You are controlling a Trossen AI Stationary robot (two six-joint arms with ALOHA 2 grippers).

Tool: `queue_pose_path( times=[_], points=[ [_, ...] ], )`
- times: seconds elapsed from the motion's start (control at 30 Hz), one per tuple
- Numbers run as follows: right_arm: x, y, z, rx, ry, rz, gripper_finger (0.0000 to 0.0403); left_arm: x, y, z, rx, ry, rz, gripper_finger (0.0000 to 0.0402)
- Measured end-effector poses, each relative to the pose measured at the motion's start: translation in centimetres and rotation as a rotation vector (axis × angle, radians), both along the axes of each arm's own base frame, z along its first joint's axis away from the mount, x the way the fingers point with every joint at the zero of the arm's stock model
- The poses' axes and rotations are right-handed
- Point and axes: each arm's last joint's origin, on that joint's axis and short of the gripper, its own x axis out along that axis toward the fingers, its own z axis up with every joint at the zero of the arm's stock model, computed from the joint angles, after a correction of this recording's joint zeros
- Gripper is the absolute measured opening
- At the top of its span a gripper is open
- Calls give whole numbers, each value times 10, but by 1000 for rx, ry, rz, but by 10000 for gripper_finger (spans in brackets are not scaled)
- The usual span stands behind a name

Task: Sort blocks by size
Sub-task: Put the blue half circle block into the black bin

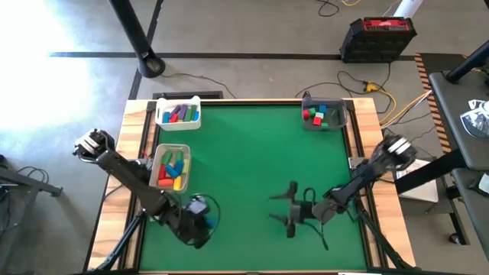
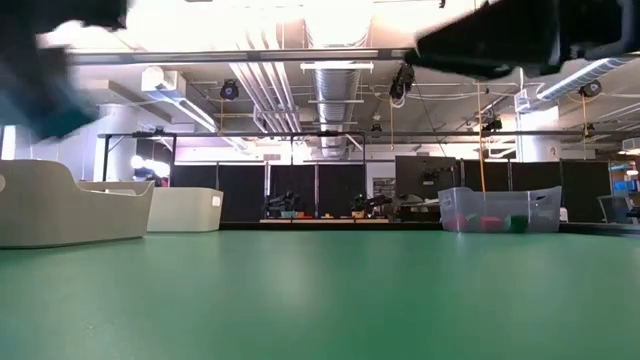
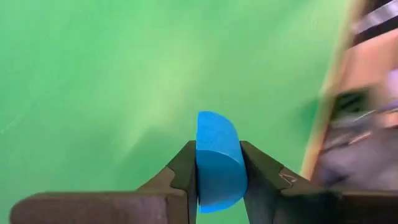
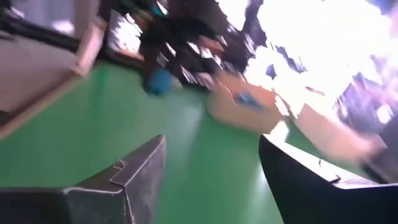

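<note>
My left gripper hovers over the green mat near the table's front left, shut on a blue half-round block. My right gripper stands open over the mat at the front right, nothing between its fingers. Two white trays hold coloured blocks at the left: one at the far left corner, one nearer. A clear bin with red, green and blue blocks stands at the far right. My left gripper pinches the blue block between its two fingers, one on its flat face, the other on its curved side. The rounded end sticks out past the fingertips. The block is lifted clear of the mat.
The middle of the green mat is bare. Wooden rails frame the table. In the low view the two white trays show at the left and the clear bin at the right.
</note>
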Motion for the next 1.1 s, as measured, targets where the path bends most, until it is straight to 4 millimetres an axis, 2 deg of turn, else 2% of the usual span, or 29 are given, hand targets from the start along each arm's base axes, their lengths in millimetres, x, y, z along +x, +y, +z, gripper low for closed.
queue_pose_path(
  times=[0.1, 0.2, 0.33, 0.43, 0.67, 0.93, 1.1],
  points=[
    [14, 13, -6, -61, -95, 88, 257, 22, 8, 0, -55, -202, -22, 67],
    [29, 30, -4, -198, -102, 93, 277, 39, 23, -1, -88, -405, -14, 67],
    [44, 49, 15, -331, -80, 32, 298, 52, 44, -3, -99, -602, 19, 67],
    [53, 54, 26, -399, -34, -1, 306, 57, 50, -8, -84, -641, -6, 67],
    [75, 35, 33, -458, 45, -49, 292, 74, 44, -13, -27, -701, -94, 67],
    [80, 30, 31, -479, 63, 27, 265, 80, 43, -10, 11, -788, -104, 67],
    [81, 25, 29, -509, 90, -49, 256, 81, 45, -4, 22, -823, -60, 67]
  ],
)
